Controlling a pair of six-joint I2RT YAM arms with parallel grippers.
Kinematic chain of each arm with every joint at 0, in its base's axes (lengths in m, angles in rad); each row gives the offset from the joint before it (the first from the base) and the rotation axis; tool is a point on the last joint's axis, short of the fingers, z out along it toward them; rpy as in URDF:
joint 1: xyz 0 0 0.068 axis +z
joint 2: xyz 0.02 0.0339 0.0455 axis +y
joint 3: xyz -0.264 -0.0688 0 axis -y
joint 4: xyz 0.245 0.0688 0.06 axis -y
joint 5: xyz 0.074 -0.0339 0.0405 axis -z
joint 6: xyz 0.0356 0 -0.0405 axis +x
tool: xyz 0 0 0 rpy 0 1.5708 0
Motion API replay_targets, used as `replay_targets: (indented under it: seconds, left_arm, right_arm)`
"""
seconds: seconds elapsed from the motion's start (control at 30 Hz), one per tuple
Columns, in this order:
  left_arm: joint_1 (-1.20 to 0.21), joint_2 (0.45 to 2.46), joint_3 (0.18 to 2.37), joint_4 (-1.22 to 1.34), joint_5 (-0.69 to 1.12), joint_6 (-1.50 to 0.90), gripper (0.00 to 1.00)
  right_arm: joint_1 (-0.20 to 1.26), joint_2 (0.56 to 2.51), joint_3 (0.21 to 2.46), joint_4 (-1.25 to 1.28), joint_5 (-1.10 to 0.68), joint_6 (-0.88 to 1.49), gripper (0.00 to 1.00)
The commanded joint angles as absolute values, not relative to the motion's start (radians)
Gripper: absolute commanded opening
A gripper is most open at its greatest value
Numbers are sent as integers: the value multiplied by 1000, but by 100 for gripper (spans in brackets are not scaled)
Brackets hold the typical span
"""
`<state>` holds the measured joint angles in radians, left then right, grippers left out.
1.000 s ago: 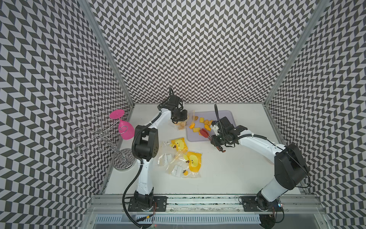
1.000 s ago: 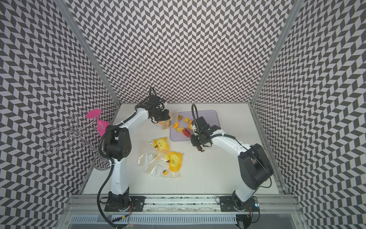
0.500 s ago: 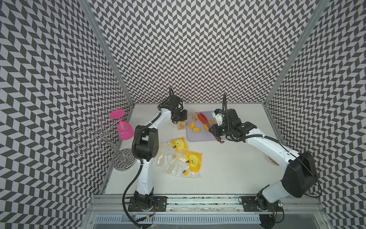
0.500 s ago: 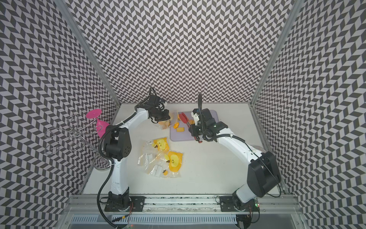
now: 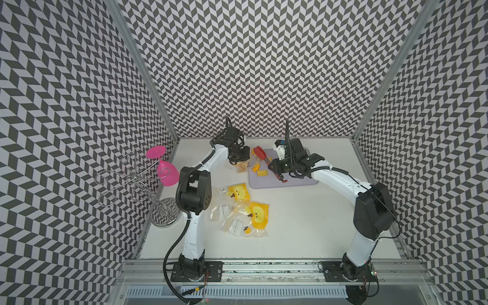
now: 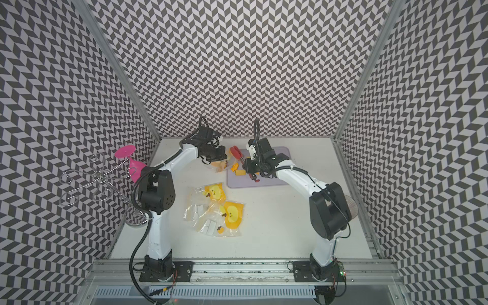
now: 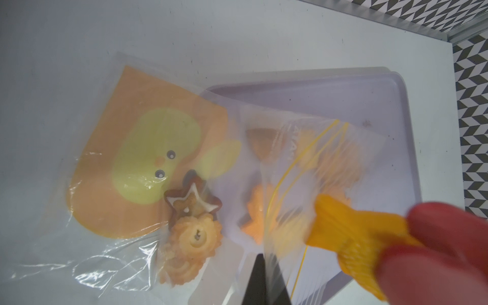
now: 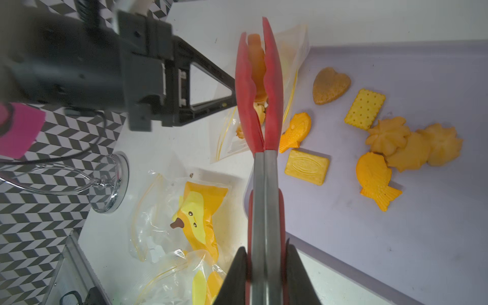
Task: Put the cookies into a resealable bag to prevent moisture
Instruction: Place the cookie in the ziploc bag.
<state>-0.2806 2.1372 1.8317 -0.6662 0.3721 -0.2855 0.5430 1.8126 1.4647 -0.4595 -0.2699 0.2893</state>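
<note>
In both top views my left gripper (image 5: pixel 239 159) is pinched together on the lip of a clear resealable bag (image 5: pixel 241 167), just off the 9 o'clock edge of a flat lavender plastic tray (image 5: pixel 293 182). The tray sits toward the table's 12 o'clock with small orange and yellow cookies (image 5: pixel 262 173) on it. My right gripper (image 5: pixel 275 169) is clamped on red-tipped metal tongs (image 5: pixel 260 153). Loose duck-print clear bags (image 5: pixel 247 208) lie at the tray's 7 o'clock.

Left wrist view: a brown star and pale round cookies lie inside the bag. The blurred tongs sit at its mouth.

Right wrist view: my fingers squeeze the steel handles. The red tips grip one orange cookie (image 8: pixel 256 60) over the bag opening. Heart, fish, square and rosette cookies lie on the tray.
</note>
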Motion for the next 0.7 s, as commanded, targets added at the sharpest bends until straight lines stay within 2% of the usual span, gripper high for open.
replay_targets:
  seconds: [0.0,0.07,0.13,0.37,0.67]
  left_arm:
    - [-278,2098,1834,-658,383,-278,0]
    - [-277,2097,1835,-657,384,-278,0]
    - [-277,2097,1834,-658,385,-278,0]
    - [-278,2097,1834,-657,385,-279,0]
    - [-276,2097,1835,-658,384,-278,0]
  right_arm:
    - [549,1819,1503,-426,-238,294,0]
    - [549,1830,1506,-425,-239,294,0]
    - [549,1843,1512,-427,-254,289,5]
    - [549,1850,1526,-411,-314,290,35]
    - [549,1739,1457,-395,-293,292,37]
